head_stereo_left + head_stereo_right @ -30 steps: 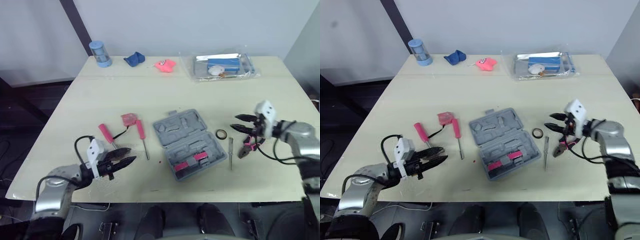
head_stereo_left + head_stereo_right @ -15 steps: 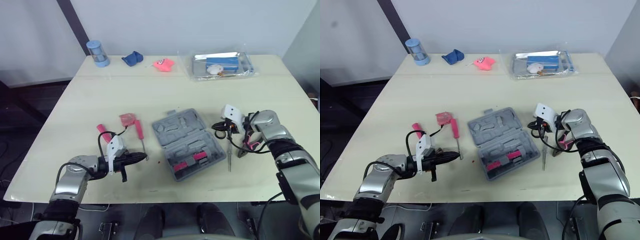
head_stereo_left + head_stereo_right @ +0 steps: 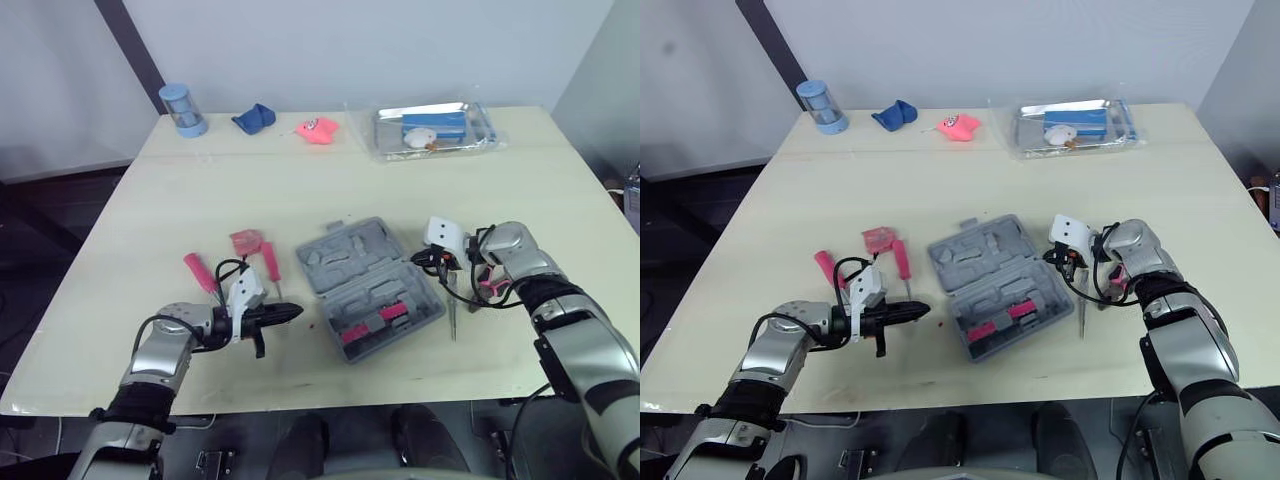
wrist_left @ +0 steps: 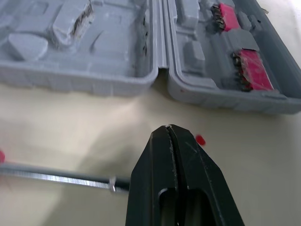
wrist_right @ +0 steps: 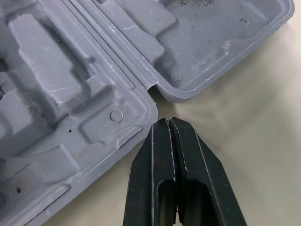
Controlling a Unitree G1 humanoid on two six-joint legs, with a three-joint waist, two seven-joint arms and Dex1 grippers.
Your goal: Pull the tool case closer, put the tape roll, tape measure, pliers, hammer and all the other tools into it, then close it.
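Tool case (image 3: 370, 290) lies open in the middle of the table (image 3: 300, 190), a gripper at each side.
Left gripper (image 3: 290, 313), fingers pressed together and empty, points at its hinge end, beside a pink-handled screwdriver (image 3: 272, 265). Right gripper (image 3: 416, 258), likewise closed and empty, is just beside the opposite hinge end, with pliers (image 3: 488, 290) near it. Clear bag (image 3: 432, 128) and blue canister (image 3: 182, 109) sit far back.

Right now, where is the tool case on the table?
In the left eye view the open tool case lies near the middle of the table, between the left gripper and the right gripper.
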